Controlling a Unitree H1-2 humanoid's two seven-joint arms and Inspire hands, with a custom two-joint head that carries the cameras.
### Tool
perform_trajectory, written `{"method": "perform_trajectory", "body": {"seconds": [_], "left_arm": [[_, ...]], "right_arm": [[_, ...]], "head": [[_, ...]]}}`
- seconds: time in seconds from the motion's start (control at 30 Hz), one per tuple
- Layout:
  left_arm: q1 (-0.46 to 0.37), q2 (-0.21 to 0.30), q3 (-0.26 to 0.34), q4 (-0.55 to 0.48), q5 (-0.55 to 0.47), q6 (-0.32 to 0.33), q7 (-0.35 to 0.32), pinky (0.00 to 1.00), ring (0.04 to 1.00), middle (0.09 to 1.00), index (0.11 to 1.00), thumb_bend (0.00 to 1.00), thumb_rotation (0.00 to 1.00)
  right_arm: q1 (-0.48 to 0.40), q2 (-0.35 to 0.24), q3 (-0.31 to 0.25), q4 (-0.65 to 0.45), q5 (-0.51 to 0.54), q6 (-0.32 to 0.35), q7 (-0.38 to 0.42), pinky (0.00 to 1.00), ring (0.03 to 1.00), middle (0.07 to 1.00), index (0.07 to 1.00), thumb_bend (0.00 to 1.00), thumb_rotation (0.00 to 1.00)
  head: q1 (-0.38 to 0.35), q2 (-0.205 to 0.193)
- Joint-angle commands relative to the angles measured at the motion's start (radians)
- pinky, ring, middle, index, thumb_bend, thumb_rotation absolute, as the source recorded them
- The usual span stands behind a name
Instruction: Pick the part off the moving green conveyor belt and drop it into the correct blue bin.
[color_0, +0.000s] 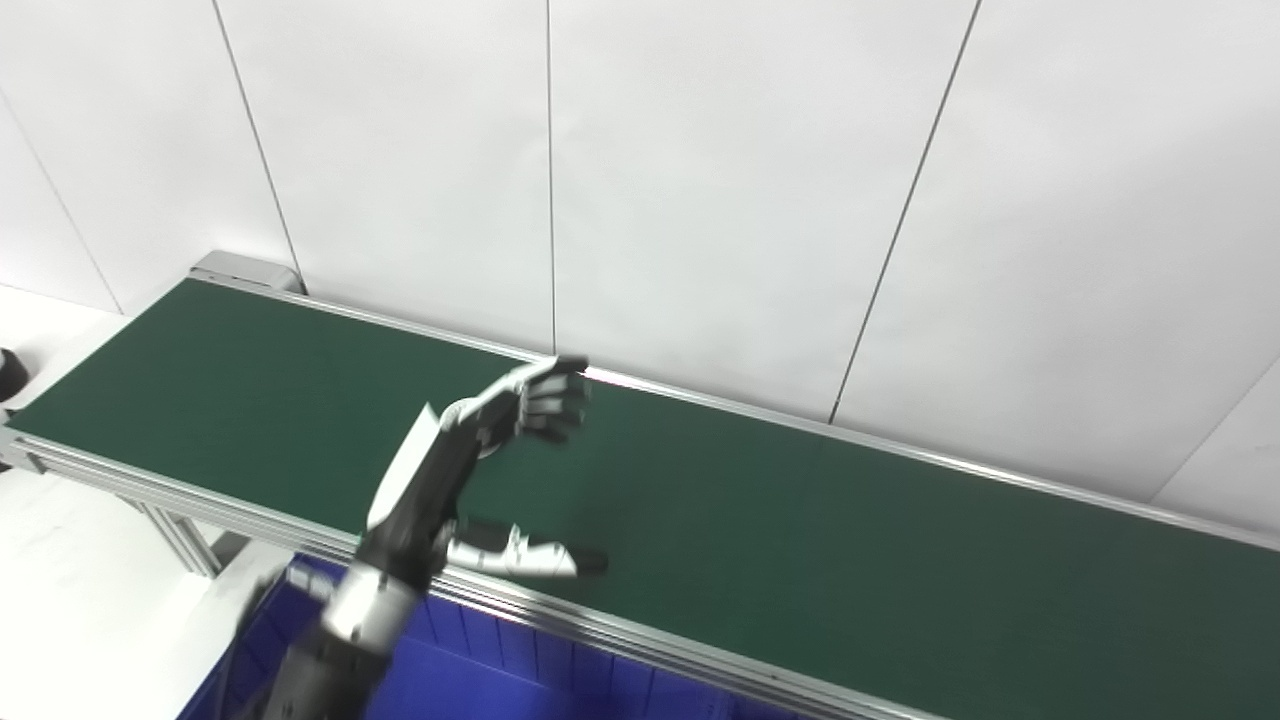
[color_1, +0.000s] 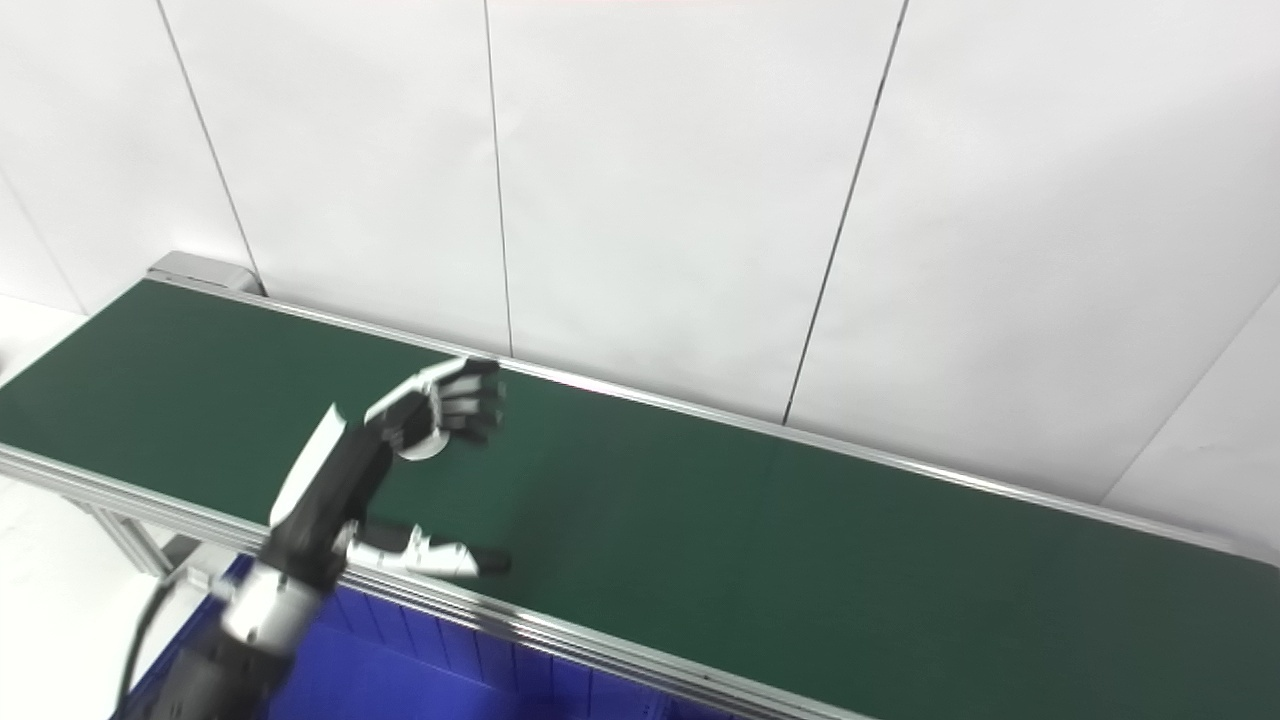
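Observation:
My left hand (color_0: 470, 470) reaches over the near rail onto the green conveyor belt (color_0: 800, 520). It is open and empty, with the fingers (color_0: 550, 400) curled high toward the far rail and the thumb (color_0: 520, 552) stretched low along the near edge. It also shows in the right eye view (color_1: 400, 470). A white round part is partly visible on the belt (color_1: 750, 520), behind my left hand. A blue bin (color_0: 480, 670) sits below the belt's near rail, under my left forearm. My right hand is not in view.
The belt runs from upper left to lower right between aluminium rails (color_0: 640, 640). A white panelled wall (color_0: 700, 180) stands just behind it. A metal leg (color_0: 180, 535) supports the belt's left end. A dark object (color_0: 10, 372) sits at the far left edge.

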Motion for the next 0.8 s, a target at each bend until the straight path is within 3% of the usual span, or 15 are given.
{"method": "perform_trajectory", "body": {"seconds": [0.0, 0.1, 0.37, 0.57, 0.77], "left_arm": [[-0.086, 0.063, 0.01, 0.035, 0.069, -0.01, -0.012, 0.7, 0.776, 0.824, 0.838, 0.99, 0.0], [-0.181, 0.135, -0.007, 0.144, 0.202, -0.056, -0.002, 0.7, 0.78, 0.823, 0.828, 1.0, 0.0], [-0.367, 0.236, -0.116, 0.34, 0.509, -0.085, 0.013, 0.67, 0.796, 0.837, 0.792, 1.0, 0.0], [-0.495, 0.272, -0.204, 0.488, 0.603, -0.101, -0.013, 0.75, 0.831, 0.845, 0.766, 1.0, 0.02], [-0.599, 0.263, -0.281, 0.645, 0.637, -0.12, -0.014, 0.77, 0.84, 0.846, 0.765, 1.0, 0.03]], "right_arm": [[-0.004, 0.006, 0.006, -0.033, -0.015, -0.014, 0.0, 0.95, 0.943, 0.97, 1.0, 0.77, 1.0], [-0.008, 0.01, 0.008, -0.031, -0.01, -0.015, 0.005, 0.96, 0.95, 0.973, 1.0, 0.77, 1.0], [-0.017, 0.015, 0.016, -0.016, -0.006, -0.028, 0.006, 0.96, 0.949, 0.964, 1.0, 0.76, 1.0], [-0.017, 0.024, 0.02, -0.019, 0.002, -0.021, 0.007, 0.96, 0.944, 0.958, 0.998, 0.76, 1.0], [-0.012, 0.029, 0.027, -0.027, -0.006, -0.022, 0.005, 0.94, 0.928, 0.94, 0.985, 0.75, 1.0]], "head": [[0.001, 0.001], [-0.001, 0.001], [-0.009, 0.0], [-0.018, 0.002], [-0.03, 0.005]]}}
